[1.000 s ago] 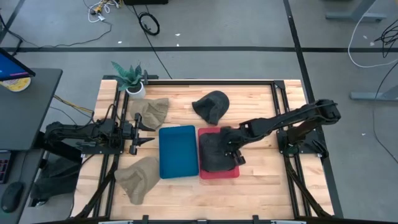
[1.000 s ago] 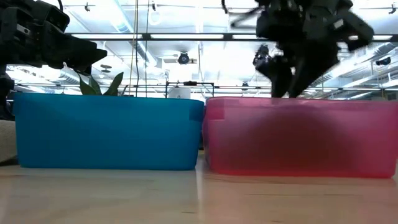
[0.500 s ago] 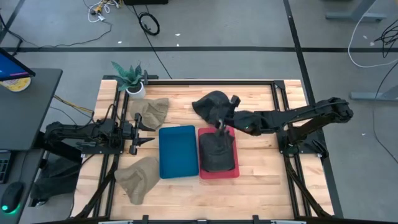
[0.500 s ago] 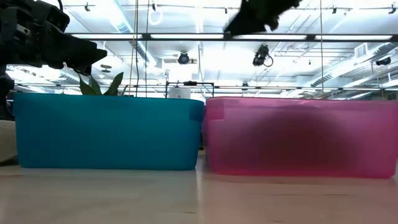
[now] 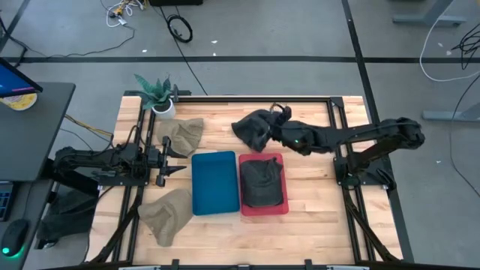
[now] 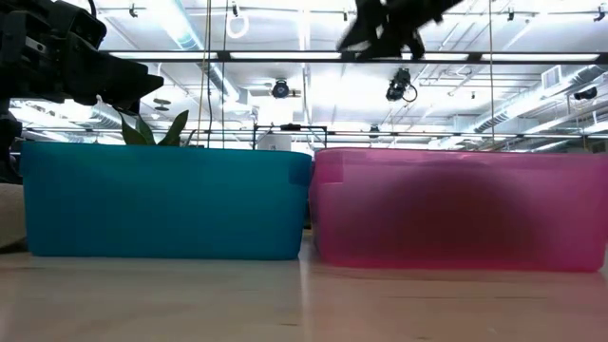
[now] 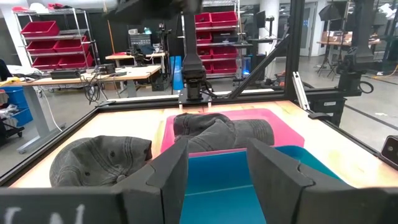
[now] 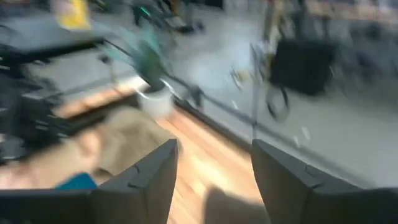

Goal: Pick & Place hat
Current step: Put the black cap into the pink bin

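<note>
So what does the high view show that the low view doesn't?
Only the high view shows the two tan hats, the dark hat beside the right tool, another dark hat inside the red bin, and the resting left tool. Only the low view shows ceiling lights. Both show the blue bin, red bin and plant.
</note>
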`<act>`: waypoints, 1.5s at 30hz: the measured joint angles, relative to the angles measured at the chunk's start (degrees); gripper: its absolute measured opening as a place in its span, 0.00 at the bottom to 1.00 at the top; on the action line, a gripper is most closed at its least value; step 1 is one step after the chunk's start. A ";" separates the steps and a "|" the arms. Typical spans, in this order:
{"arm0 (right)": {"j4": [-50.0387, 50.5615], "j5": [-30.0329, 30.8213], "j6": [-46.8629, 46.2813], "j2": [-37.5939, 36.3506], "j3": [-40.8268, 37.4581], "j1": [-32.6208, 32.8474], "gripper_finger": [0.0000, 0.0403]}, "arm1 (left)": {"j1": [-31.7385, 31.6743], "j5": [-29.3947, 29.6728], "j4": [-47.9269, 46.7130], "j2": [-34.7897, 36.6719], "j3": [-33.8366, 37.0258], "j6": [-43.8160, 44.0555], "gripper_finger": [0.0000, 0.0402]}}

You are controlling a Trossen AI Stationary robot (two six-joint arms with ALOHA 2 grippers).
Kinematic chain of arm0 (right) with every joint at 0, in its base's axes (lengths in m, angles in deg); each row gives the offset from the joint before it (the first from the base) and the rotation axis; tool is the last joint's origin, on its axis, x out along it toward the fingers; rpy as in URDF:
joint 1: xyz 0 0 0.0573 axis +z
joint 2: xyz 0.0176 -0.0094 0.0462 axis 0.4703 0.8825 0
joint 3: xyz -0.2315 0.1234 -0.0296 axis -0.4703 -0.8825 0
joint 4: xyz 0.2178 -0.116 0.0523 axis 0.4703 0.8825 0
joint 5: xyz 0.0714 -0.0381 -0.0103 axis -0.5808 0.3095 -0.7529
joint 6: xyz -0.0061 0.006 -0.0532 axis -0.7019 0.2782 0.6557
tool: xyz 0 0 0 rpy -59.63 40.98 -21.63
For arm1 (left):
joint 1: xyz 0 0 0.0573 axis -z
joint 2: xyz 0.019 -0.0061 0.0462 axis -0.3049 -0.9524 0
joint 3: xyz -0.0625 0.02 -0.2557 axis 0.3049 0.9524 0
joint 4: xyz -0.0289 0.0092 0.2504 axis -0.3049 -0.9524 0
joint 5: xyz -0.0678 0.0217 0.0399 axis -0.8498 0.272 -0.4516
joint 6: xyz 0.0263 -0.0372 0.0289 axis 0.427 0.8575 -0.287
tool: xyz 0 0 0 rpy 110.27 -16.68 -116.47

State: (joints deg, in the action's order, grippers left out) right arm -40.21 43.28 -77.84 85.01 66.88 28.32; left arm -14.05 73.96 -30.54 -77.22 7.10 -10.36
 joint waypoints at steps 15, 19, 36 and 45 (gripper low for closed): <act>12.66 -11.13 -17.18 13.23 -0.09 -13.65 0.50 | 0.02 0.00 0.00 0.02 0.00 0.00 0.42; 12.64 -14.34 -17.65 17.45 -0.09 -16.29 0.50 | 0.02 0.00 0.00 0.00 0.02 -0.02 0.42; 13.63 -20.51 -19.58 25.01 0.00 -19.57 0.50 | 0.00 0.02 0.00 0.02 0.02 -0.02 0.42; 15.12 -20.95 -13.80 25.61 0.11 -19.63 0.19 | 0.02 0.00 0.00 0.02 0.00 -0.02 0.42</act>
State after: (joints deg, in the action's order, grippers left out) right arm -25.09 22.33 -91.65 110.62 66.99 8.69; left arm -14.02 73.96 -30.54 -77.20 7.10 -10.38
